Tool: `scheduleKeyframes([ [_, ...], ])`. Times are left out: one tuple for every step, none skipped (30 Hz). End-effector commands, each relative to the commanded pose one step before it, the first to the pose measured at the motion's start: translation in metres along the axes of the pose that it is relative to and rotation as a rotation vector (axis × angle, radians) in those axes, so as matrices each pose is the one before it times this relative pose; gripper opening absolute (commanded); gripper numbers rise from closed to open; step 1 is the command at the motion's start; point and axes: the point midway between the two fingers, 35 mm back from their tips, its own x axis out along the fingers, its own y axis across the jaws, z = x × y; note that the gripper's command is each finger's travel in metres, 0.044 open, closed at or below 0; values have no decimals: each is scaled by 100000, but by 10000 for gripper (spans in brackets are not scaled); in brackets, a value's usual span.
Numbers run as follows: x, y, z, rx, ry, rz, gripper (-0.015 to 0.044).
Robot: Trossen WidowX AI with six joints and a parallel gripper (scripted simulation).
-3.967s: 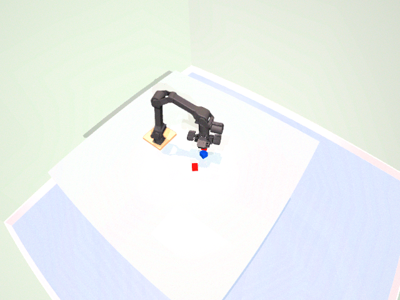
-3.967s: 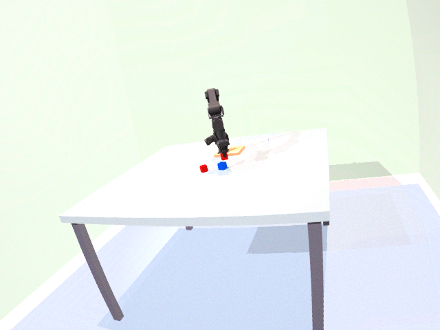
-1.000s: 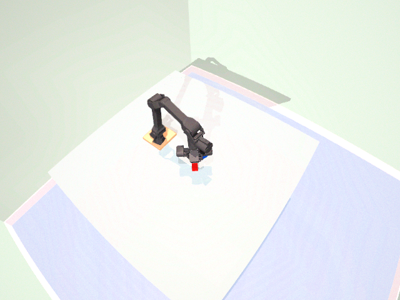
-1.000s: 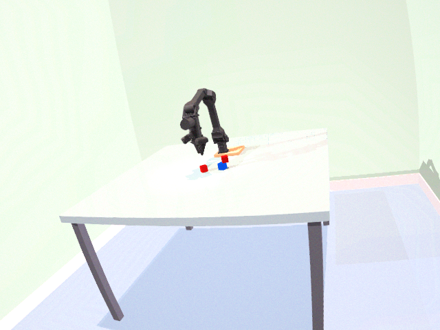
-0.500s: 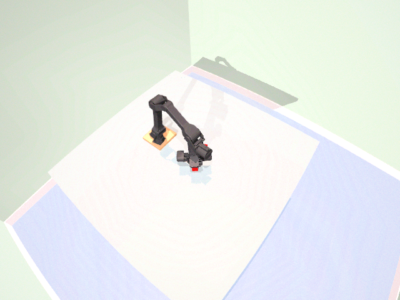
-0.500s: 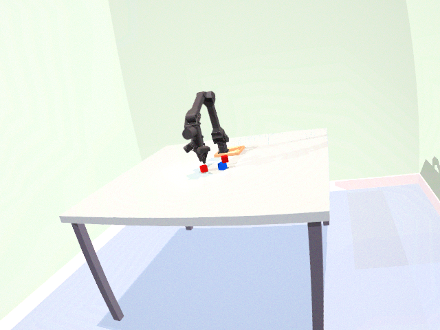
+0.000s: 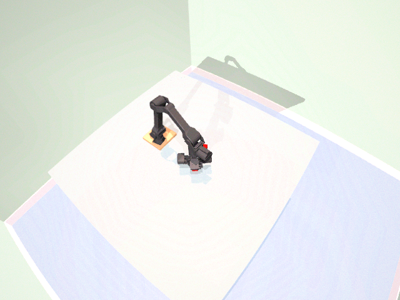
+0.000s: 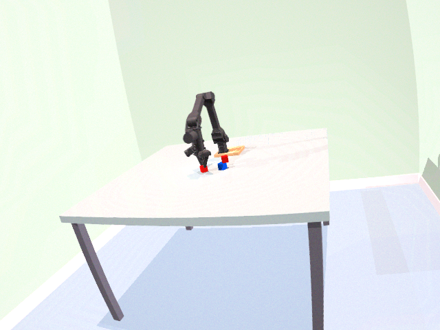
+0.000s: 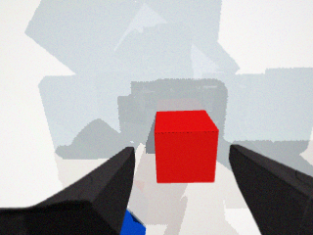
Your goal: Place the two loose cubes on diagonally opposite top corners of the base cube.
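Note:
A loose red cube [image 9: 186, 147] [image 8: 203, 168] rests on the white table [image 8: 248, 195] [image 7: 161, 225]. My gripper [image 9: 181, 153] [image 8: 203, 164] [image 7: 194, 167] is open, lowered over this cube, with a finger on each side and a gap on both. In the top view only a sliver of this cube [image 7: 194, 170] shows under the hand. The blue base cube [image 8: 222, 166] [image 9: 131, 226] stands just to the side. A second red cube [image 8: 224, 158] [image 7: 205, 146] sits on top of the base cube. The top view hides the base cube behind the arm.
The arm's orange mounting plate [image 7: 149, 138] [image 8: 235, 152] lies behind the cubes. The table edges are far from the work area.

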Motion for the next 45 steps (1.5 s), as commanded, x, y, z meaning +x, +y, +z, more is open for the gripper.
scheduleKeyframes([
  [790,-157,-46,-299,118,-683,265],
  [162,-7,-6,1,1,-1,265],
  [133,-6,-5,2,1,-1,265],
  [80,-4,-3,1,1,-1,265],
  [27,-1,-1,0,0,0,265],
  [0,0,0,0,0,0,239],
  [0,0,0,0,0,0,213],
  [0,0,0,0,0,0,186],
  [0,0,0,0,0,0,160],
  [0,0,0,0,0,0,134],
  [0,0,0,0,0,0,108],
  [0,0,0,0,0,0,105],
  [0,0,0,0,0,0,105],
  [0,0,0,0,0,0,105],
  [-49,8,7,0,-1,1,105],
  [-147,25,22,0,-2,3,105],
  [-246,39,35,0,-4,4,105],
  [-302,46,40,0,-4,5,105],
  [-303,43,38,0,-4,5,105],
  [-305,41,35,0,-4,5,105],
  [-306,38,33,0,-4,4,105],
  [-307,35,30,0,-3,4,105],
  [-308,32,28,0,-3,4,105],
  [-309,30,25,0,-3,3,105],
  [-310,27,23,0,-3,3,105],
  [-311,24,20,0,-2,3,105],
  [-312,22,17,0,-2,3,105],
  [-313,19,15,0,-2,2,105],
  [-314,16,12,0,-2,2,105],
  [-315,13,10,0,-1,2,105],
  [-315,10,7,0,-1,2,105],
  [-316,8,4,0,-1,1,105],
  [-317,5,2,0,-1,1,105],
  [-317,2,-1,0,0,1,105],
  [-318,-1,-3,0,0,0,105],
  [-318,-4,-6,0,0,0,105],
  [-319,-6,-9,0,1,0,105],
  [-319,-9,-11,0,1,0,105],
  [-320,-12,-14,0,1,-1,105],
  [-320,-15,-17,0,1,-1,105],
  [-320,-18,-19,0,2,-1,105],
  [-320,-21,-22,0,2,-2,105],
  [-321,-23,-25,0,2,-2,105],
  [-321,-26,-27,0,2,-2,105],
  [-321,-29,-30,0,3,-2,105],
])
